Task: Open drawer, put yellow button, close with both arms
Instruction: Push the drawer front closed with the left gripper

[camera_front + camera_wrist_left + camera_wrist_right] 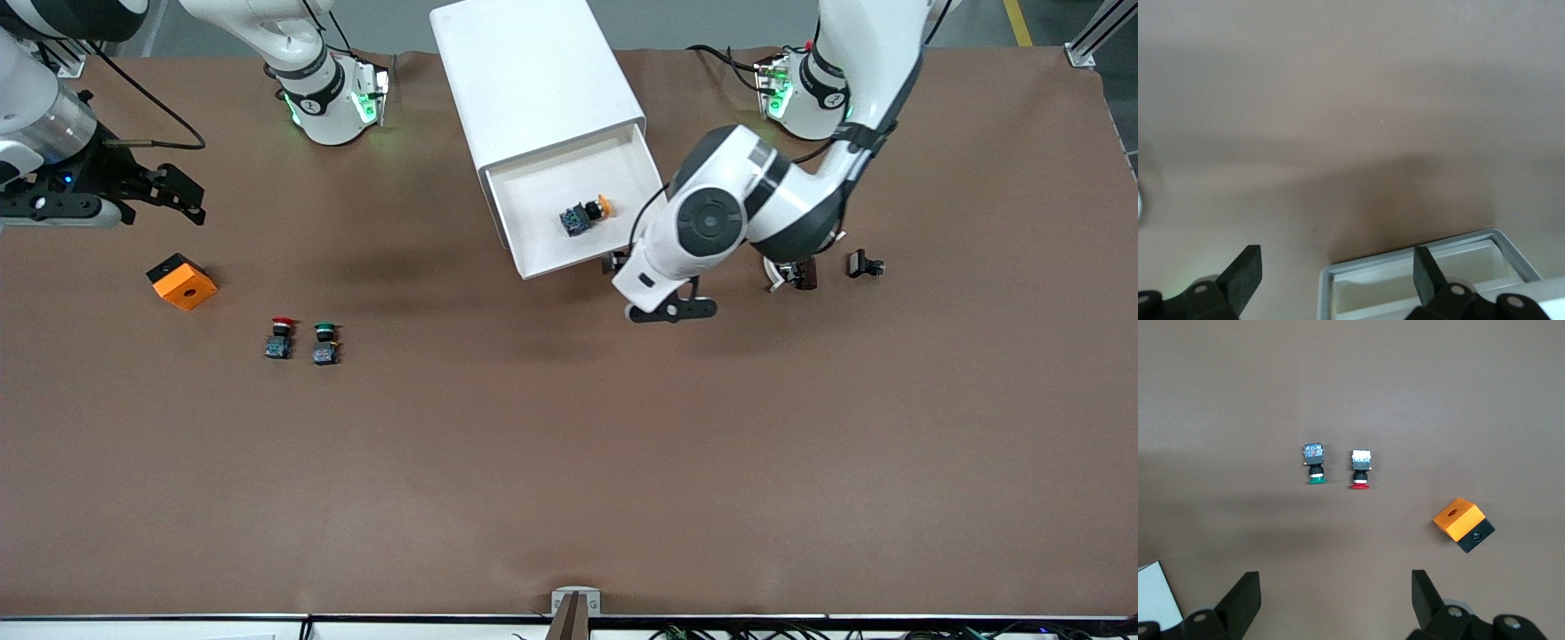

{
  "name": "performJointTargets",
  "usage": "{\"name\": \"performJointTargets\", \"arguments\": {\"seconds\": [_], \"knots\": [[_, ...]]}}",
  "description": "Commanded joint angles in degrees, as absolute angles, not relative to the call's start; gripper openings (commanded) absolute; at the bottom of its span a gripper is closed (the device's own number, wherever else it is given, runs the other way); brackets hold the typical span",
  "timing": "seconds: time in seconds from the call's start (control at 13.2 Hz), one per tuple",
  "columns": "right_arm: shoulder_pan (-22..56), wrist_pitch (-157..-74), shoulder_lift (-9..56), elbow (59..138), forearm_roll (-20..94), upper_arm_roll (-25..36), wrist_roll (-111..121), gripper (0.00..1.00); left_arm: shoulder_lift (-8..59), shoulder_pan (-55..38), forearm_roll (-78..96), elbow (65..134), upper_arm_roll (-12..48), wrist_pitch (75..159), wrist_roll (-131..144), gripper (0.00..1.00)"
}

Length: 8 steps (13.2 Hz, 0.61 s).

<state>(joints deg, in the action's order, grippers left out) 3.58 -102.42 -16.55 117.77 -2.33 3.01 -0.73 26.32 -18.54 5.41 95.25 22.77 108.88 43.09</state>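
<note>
Drawer (542,191): top one, pulled out of the white cabinet (533,71). Yellow button (587,214): lying inside on its tray, so closing remains. Left gripper (1338,280): fingers apart, empty, at the drawer's front edge, judged ready to push. Right gripper (1335,600): fingers apart, empty, waiting over bare table near the orange box (181,282), red-capped button (280,338) and green-capped button (325,343).

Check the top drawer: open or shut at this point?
Open. The drawer is pulled out of the cabinet, its white tray exposed, with the yellow button lying inside.
</note>
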Motion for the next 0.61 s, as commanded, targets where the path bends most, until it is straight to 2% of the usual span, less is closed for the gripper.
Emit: {"name": "performJointTargets", "arguments": {"seconds": [0.0,0.53], "knots": [[1.76,-102.92,-18.28,118.48,-2.90,2.81,1.23,1.00,26.19,-19.94,6.42,95.62,23.02,109.42,45.00,1.00],[0.97,-94.67,-16.27,108.21,-2.90,2.64,3.25,1.00,26.28,-30.49,12.48,97.82,23.64,111.27,48.24,1.00]]}}
